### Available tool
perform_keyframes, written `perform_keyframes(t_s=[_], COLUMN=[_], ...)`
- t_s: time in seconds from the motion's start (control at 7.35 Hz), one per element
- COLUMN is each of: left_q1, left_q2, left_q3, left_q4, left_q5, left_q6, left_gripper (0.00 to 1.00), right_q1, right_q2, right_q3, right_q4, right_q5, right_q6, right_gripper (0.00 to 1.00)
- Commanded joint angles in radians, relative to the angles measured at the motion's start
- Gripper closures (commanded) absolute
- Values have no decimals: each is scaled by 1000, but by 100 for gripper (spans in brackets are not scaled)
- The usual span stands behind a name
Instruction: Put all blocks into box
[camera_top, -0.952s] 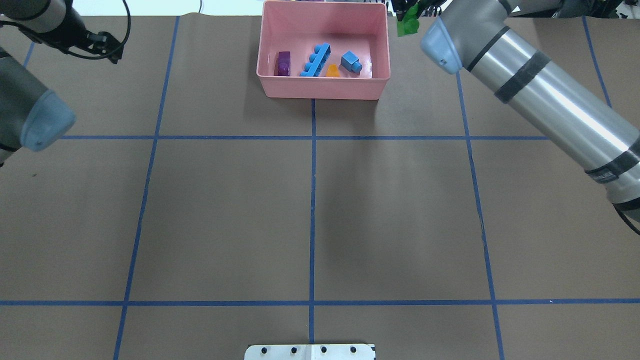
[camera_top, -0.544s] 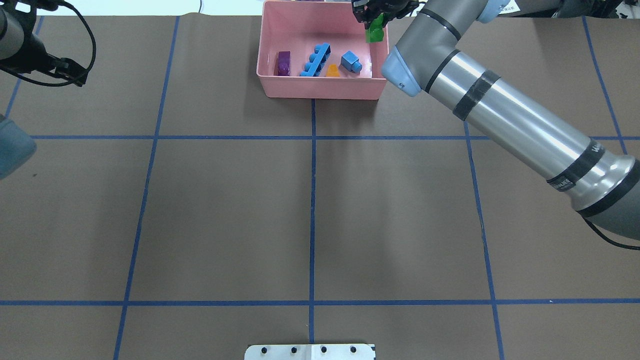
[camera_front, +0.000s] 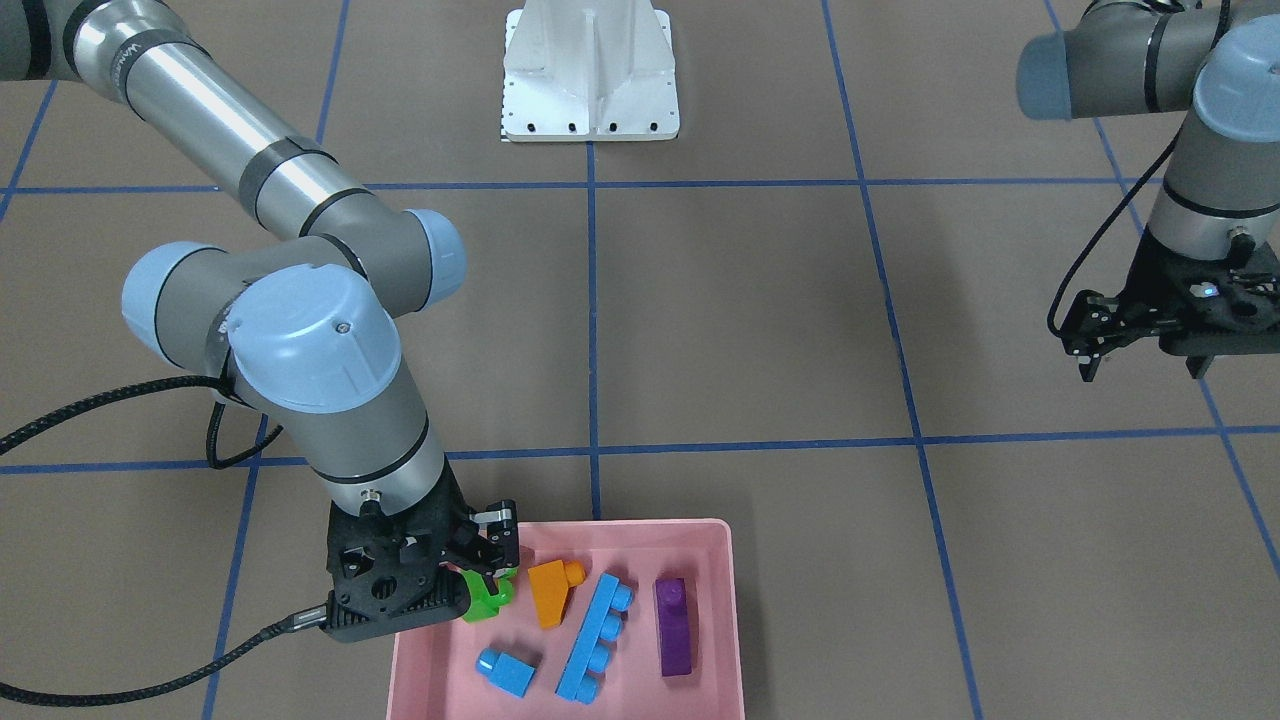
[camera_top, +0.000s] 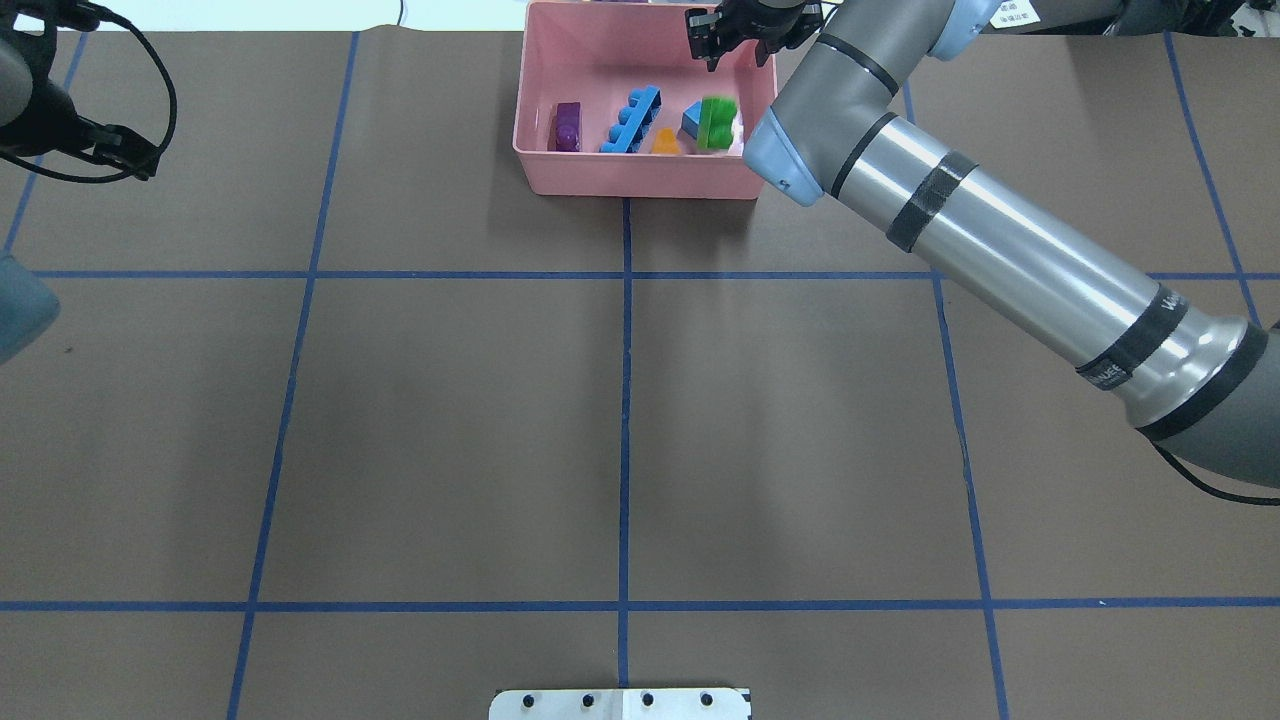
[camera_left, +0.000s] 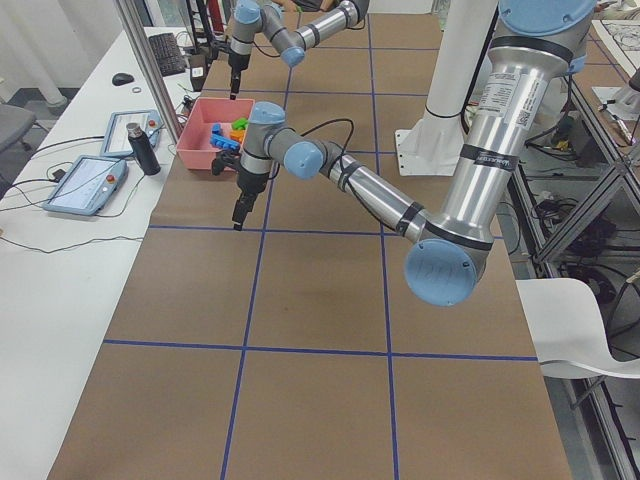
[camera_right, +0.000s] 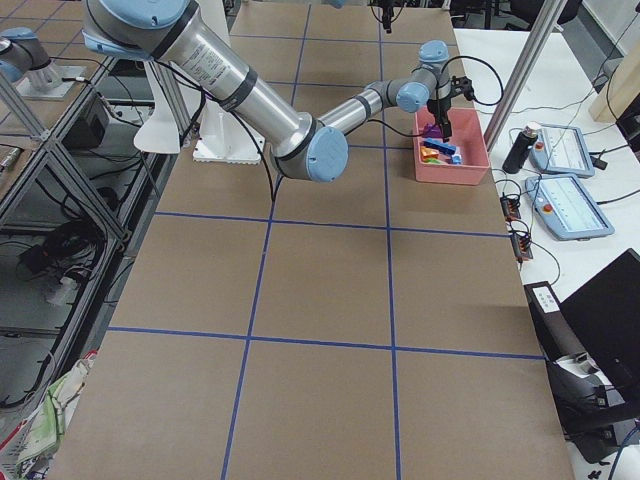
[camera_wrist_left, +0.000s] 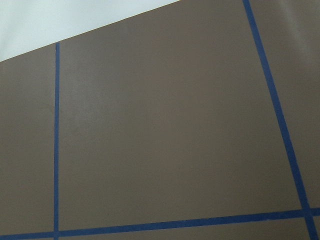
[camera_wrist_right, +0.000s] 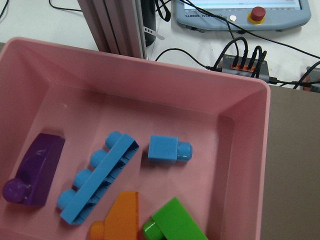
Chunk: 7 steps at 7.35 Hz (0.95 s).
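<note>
Brown table marked with blue tape grid. Right arm stretched to far edge; left arm held at left side. Pink box set at far middle of table. Right gripper held over box's right end, fingers spread, nothing gripped. Left gripper spread, empty.

All bricks seen in box:
- long blue brick at middle
- purple brick at left
- orange brick beside long blue
- green brick loose at right, blurred from overhead
- small blue brick just beyond green
</note>
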Motion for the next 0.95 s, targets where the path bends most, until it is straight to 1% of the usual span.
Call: perform_keyframes(t_s=[0.0, 0.14, 0.27, 0.41, 0.54, 0.68, 0.82], left_q1=[1, 1, -1, -10, -10, -12, -28], left_q2=[2, 3, 18, 38, 66, 98, 127], left_q3=[14, 23, 32, 31, 31, 22, 16], left_q4=[-2, -1, 1, 2, 4, 4, 4], left_q5=[3, 3, 2, -4, -4, -6, -6], left_q6=[12, 11, 11, 12, 14, 26, 117], left_gripper=[0, 0, 0, 0, 0, 0, 0], right_q1=[-25, 8, 73, 178, 296, 391, 448], right_q2=[-110, -151, -227, -283, -361, -451, -569], right_q3=[79, 106, 176, 226, 276, 318, 397], right_q4=[-2, -2, -5, -22, -44, -49, -75], right_q5=[-122, -119, -64, 105, 252, 331, 362], right_q6=[9, 8, -20, -93, -178, -293, -381], right_gripper=[0, 0, 0, 0, 0, 0, 0])
